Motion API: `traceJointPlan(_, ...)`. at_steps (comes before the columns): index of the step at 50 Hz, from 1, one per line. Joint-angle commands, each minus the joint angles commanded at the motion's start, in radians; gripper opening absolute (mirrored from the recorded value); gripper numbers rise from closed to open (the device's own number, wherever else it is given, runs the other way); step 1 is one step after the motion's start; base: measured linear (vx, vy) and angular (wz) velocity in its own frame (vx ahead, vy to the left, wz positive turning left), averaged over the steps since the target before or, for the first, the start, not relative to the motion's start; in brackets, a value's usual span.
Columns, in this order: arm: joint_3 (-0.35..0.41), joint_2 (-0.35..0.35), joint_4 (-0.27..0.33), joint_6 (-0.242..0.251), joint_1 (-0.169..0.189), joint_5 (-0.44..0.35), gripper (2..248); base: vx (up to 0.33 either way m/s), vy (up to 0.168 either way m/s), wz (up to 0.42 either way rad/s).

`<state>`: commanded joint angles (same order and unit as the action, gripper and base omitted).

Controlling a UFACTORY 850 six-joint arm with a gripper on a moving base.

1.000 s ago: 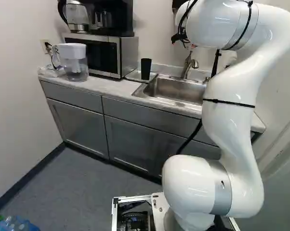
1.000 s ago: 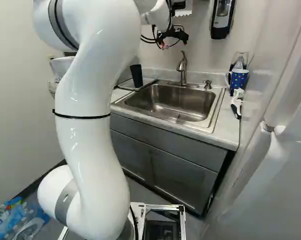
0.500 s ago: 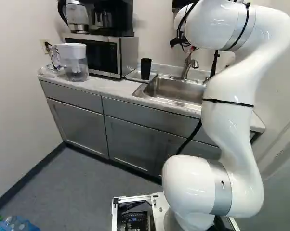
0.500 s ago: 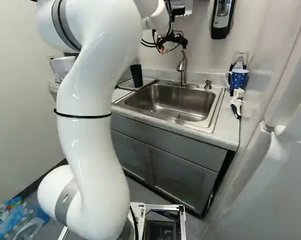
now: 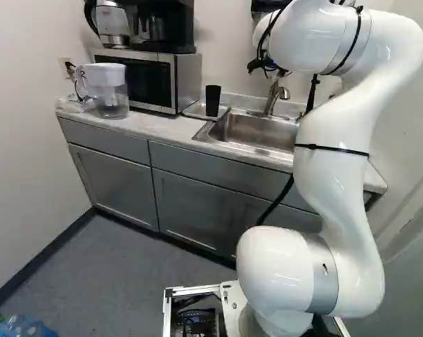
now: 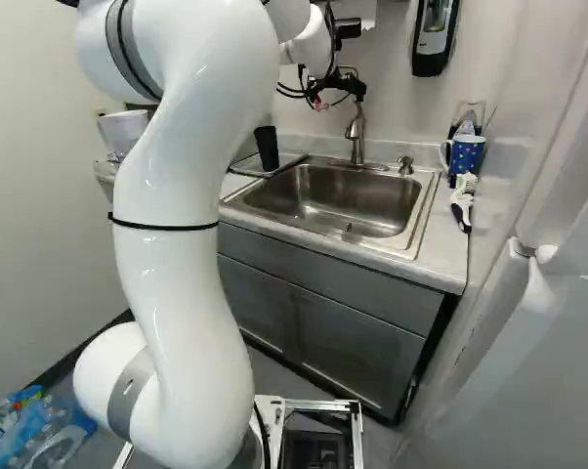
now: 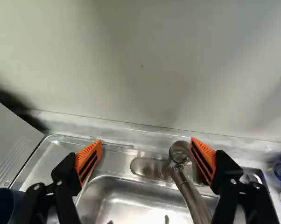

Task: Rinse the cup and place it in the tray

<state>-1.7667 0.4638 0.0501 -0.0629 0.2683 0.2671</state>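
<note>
Lower and slightly forward now, the arm (image 5: 338, 189) has brought its open claw (image 7: 146, 141) down toward the tap (image 7: 192, 198), while the counter (image 6: 442, 256) keeps its place in both base views, so the base has not driven. Nothing is gripped: the orange pads (image 7: 89, 161) stand wide apart, with the top of the tap between them but much closer to one side. The black cup (image 5: 213, 100) has not shifted; it stands upright in the tray (image 5: 195, 109) beside the sink (image 6: 428, 203), toward the microwave (image 5: 185, 81). For the task, that puts the cup where it should end up, though whether it has been rinsed I cannot tell. The descent looks like an approach to work the tap, perhaps to start or stop the water. The next move probably wants a small sideways correction first, as the nearer finger could knock the tap's body if it drops straight down.
</note>
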Motion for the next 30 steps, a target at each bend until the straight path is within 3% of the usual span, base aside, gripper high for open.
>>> traceJointPlan(12,0.004,-0.003,-0.004,0.0,-0.002,-0.051,247,0.0,0.0,0.0)
traceJointPlan(30,0.069,-0.056,-0.004,0.0,-0.033,-0.051,247,0.0,0.0,0.0)
